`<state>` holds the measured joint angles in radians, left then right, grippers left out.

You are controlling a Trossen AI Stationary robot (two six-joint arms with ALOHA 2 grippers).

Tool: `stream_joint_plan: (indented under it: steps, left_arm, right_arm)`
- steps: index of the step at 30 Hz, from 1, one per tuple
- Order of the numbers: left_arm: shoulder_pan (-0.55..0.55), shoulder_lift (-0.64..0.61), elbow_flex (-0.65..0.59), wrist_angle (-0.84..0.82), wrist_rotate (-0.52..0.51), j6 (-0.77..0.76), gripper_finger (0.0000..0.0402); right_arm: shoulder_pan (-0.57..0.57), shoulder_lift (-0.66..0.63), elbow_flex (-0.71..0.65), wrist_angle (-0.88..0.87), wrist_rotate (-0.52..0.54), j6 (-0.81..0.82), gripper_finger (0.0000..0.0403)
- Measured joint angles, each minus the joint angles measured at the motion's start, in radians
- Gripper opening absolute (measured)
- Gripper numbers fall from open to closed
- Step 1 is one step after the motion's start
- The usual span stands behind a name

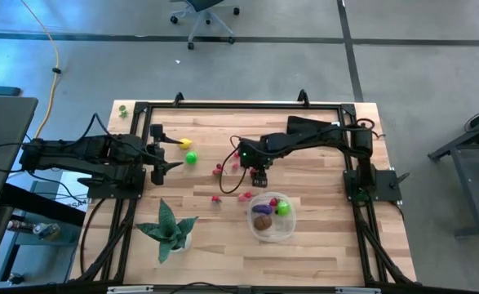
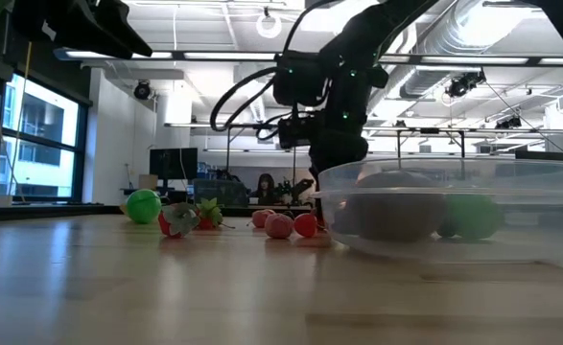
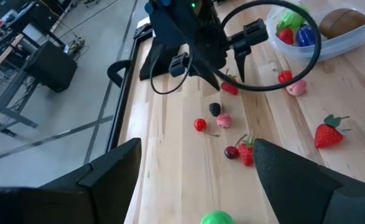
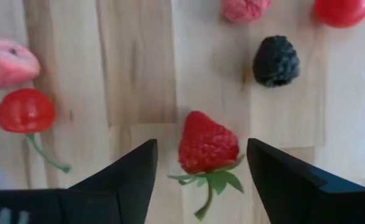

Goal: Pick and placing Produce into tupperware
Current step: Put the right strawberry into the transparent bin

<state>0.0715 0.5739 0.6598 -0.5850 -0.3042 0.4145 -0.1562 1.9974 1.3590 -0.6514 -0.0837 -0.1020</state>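
Note:
My right gripper (image 4: 201,148) hangs open over a red strawberry (image 4: 207,144) that lies on the table, one finger on each side of it and a gap to both. In the high view this gripper (image 1: 259,181) is just beyond the clear round tupperware (image 1: 272,217), which holds brown, purple, green and red pieces. More produce lies loose: a blackberry (image 4: 275,60), a cherry (image 4: 25,110), a pink peach (image 4: 7,62), a green ball (image 1: 191,158) and a yellow piece (image 1: 186,144). My left gripper (image 1: 174,153) waits open at the table's left, above the wood.
A green spiky potted plant (image 1: 170,229) stands near the table's front left. A black metal frame (image 1: 239,104) runs around the table top. Small red pieces (image 1: 217,170) lie scattered between the two grippers. Bare wood stretches along the front edge, right of the plant.

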Motion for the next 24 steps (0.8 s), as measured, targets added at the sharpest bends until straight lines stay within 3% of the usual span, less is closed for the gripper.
stream_joint_plan:
  steps: [24]
  left_arm:
    - [0.000, 0.000, 0.000, 0.000, 0.000, 0.000, 0.0299]
  right_arm:
    - [0.000, 0.004, 0.000, 0.012, -0.012, 0.008, 0.0134]
